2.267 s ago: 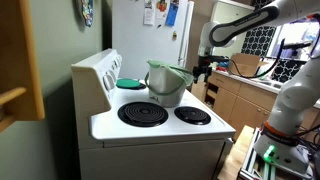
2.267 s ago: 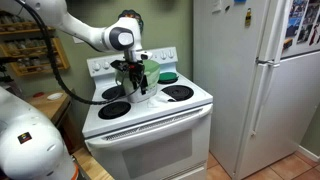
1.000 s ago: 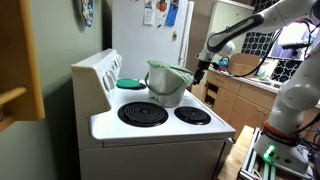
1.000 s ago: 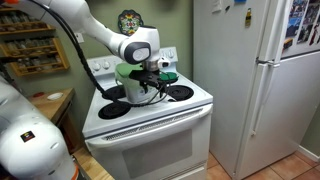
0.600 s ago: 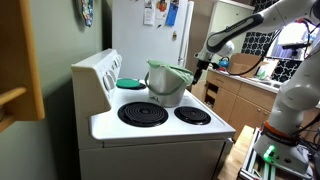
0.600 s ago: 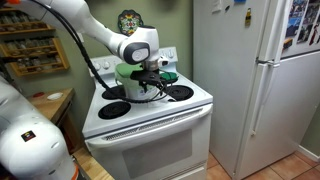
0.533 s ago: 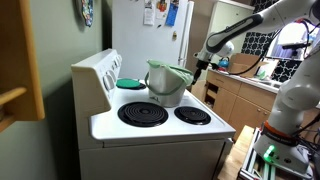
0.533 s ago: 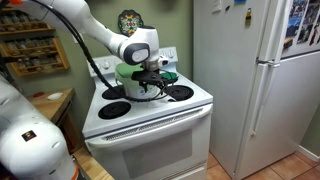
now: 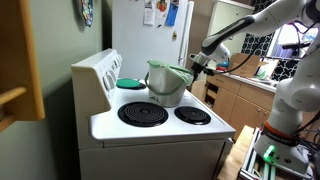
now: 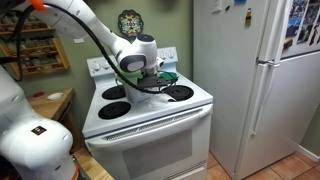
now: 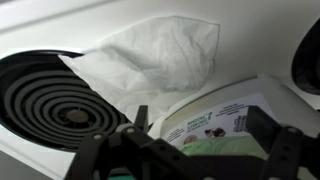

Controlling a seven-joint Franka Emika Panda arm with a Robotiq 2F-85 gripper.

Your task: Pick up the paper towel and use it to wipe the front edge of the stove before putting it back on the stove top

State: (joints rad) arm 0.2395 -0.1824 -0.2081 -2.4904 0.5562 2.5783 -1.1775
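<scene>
The white stove [image 9: 160, 130] with black coil burners shows in both exterior views [image 10: 150, 116]. In the wrist view a crumpled white paper towel [image 11: 155, 55] lies on the stove top beside a coil burner [image 11: 50, 100]. My gripper [image 11: 200, 135] is open and hangs just above the stove top, a short way from the towel, with nothing between its fingers. A round white item with a printed green label [image 11: 215, 120] lies under the fingers. In the exterior views the gripper [image 9: 196, 66] [image 10: 152, 82] is low over the stove. The towel is hidden in one of those views.
A white plastic bin with a green lid [image 9: 167, 82] and a flat green item [image 9: 130, 83] stand on the stove. A white refrigerator [image 10: 255, 80] stands beside the stove. Wooden counter cabinets [image 9: 240, 100] are beyond it. The raised control panel [image 9: 98, 75] closes the back.
The arm has shifted a little above the stove and dropped lower. The gripper has stayed open and empty.
</scene>
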